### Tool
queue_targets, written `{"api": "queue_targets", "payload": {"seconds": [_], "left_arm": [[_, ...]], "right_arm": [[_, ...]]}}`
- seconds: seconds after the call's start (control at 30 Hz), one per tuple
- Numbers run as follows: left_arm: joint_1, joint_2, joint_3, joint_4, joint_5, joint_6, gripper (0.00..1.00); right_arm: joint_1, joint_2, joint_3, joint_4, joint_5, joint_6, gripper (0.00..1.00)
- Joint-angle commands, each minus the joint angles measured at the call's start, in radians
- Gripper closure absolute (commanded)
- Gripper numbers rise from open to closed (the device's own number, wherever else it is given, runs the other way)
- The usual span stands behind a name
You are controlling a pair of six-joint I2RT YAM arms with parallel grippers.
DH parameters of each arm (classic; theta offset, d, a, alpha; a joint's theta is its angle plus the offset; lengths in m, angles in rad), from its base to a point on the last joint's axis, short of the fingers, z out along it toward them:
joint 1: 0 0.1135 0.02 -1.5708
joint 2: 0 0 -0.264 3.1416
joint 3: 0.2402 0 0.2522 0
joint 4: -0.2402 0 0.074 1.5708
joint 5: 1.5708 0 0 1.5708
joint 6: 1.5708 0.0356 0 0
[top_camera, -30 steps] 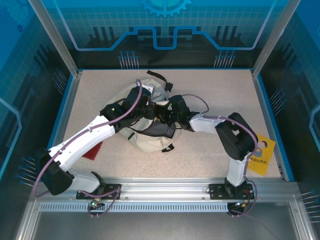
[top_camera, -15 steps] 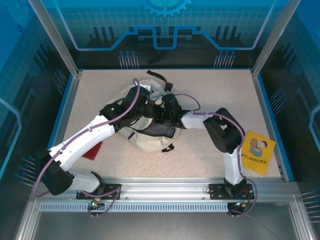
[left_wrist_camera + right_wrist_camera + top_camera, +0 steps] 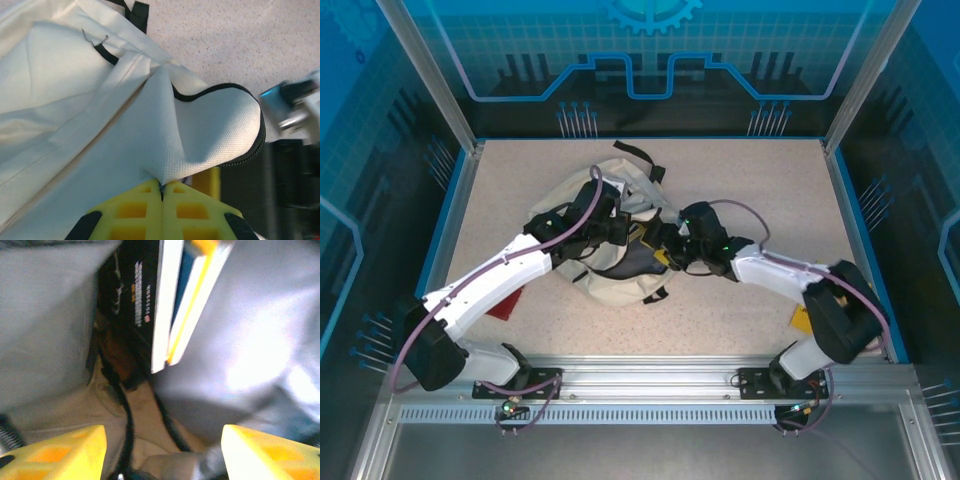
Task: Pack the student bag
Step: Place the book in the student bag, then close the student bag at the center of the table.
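spreading right jaws over student bag (image 3: 618,287); left jaws still pinching it

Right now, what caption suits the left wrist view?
Left gripper pinching a fold of the cream student bag beside its black zipper edge.

Speckled beige counter (image 3: 750,180), blue-edged, is carrying three items. The cream student bag (image 3: 620,285) is lying beneath the left hand (image 3: 623,229) and right hand (image 3: 667,247). A red flat item (image 3: 506,303) is lying well apart, nearer and leftward of the left hand. A yellow flat item (image 3: 801,318), partly hidden, is lying nearer and rightward of the right hand.
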Motion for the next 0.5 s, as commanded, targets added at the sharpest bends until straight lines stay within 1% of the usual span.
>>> {"api": "queue_targets", "payload": {"seconds": [0.0,0.07,0.1,0.2,0.23,0.33,0.37,0.43,0.47], "left_arm": [[0.007,-0.012,-0.037,0.032,0.109,0.025,1.0],[0.007,-0.004,-0.054,0.023,0.153,0.036,1.0],[0.006,0.003,-0.059,0.013,0.164,0.038,1.0],[0.007,0.027,-0.06,-0.022,0.198,0.04,0.99],[0.007,0.035,-0.059,-0.03,0.206,0.034,0.94],[0.006,0.043,-0.057,-0.037,0.223,0.005,0.58],[0.008,0.042,-0.054,-0.036,0.226,-0.005,0.48],[0.007,0.037,-0.049,-0.031,0.225,-0.028,0.33],[0.007,0.036,-0.044,-0.028,0.221,-0.038,0.28]], "right_arm": [[-0.056,-0.111,-0.011,-0.366,0.195,-0.205,0.37],[-0.107,-0.156,0.008,-0.493,0.299,-0.296,0.36],[-0.145,-0.171,0.02,-0.551,0.331,-0.334,0.36],[-0.276,-0.206,0.025,-0.666,0.37,-0.405,0.34],[-0.327,-0.217,0.026,-0.69,0.375,-0.432,0.32],[-0.438,-0.242,0.07,-0.775,0.428,-0.496,0.22],[-0.466,-0.248,0.078,-0.794,0.455,-0.523,0.18],[-0.526,-0.245,0.09,-0.837,0.507,-0.552,0.11],[-0.563,-0.239,0.092,-0.854,0.524,-0.567,0.08]]}}
